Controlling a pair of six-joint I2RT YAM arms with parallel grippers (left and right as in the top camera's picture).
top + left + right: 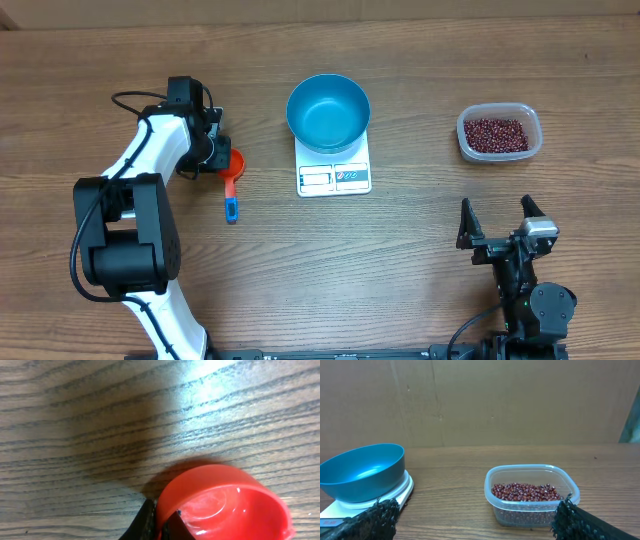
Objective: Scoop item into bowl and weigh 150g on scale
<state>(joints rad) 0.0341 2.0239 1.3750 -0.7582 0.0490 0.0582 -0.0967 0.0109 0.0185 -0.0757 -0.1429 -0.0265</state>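
The beans (497, 133) are tiny, dark red and oval. They lie in a loose heap inside a clear plastic tub (462, 135). The tub sits on the wooden surface (400, 260), well to the right of the scale (334, 178).

The scale is small, flat and white. Its little screen and buttons run along its near edge. The teal-blue bowl (328, 112) is round and deep. It stands on top of the scale and hides most of it.

A red scoop (234, 163) with a blue handle lies on the surface, near the left side of the scale. The left pincer (161, 522) is pressed together on the scoop's red rim, with one dark finger inside the cup and one outside.

The right pincer (497, 225) is spread wide and holds nothing. It is well to the right of the scale, nearer the front edge of the surface, and points toward the tub.

The scale and the bowl stand between the scoop and the tub of beans.
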